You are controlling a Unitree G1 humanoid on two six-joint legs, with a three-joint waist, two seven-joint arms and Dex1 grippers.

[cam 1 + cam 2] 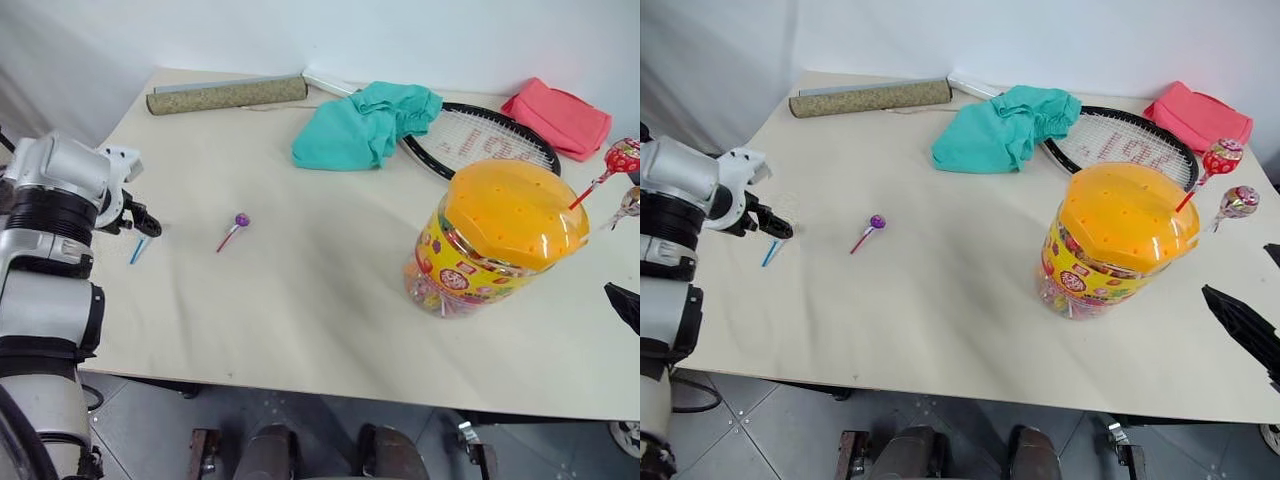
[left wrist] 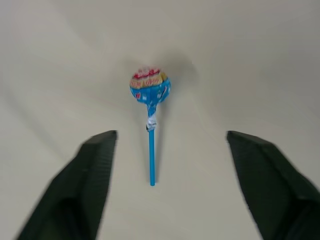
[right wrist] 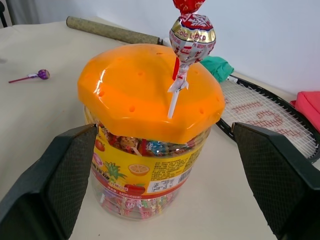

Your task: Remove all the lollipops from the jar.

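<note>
The jar (image 1: 470, 270), a clear tub with a yellow label and an orange holed lid (image 3: 145, 90), stands at the table's right. Two lollipops stick up from the lid's right side, a red one (image 1: 1222, 157) and a silvery-pink one (image 1: 1240, 200). A purple lollipop (image 1: 241, 220) lies on the table's middle left. A blue-red lollipop (image 2: 150, 87) with a blue stick lies flat at the far left, just beyond my left gripper (image 2: 170, 137), which is open and empty above it. My right gripper (image 3: 164, 127) is open, short of the jar on its right.
At the back of the table (image 1: 300, 320) lie a rolled mat (image 1: 227, 95), a teal cloth (image 1: 365, 125), a tennis racket (image 1: 490, 140) and a pink-red cloth (image 1: 557, 117). The table's front edge runs close below the jar.
</note>
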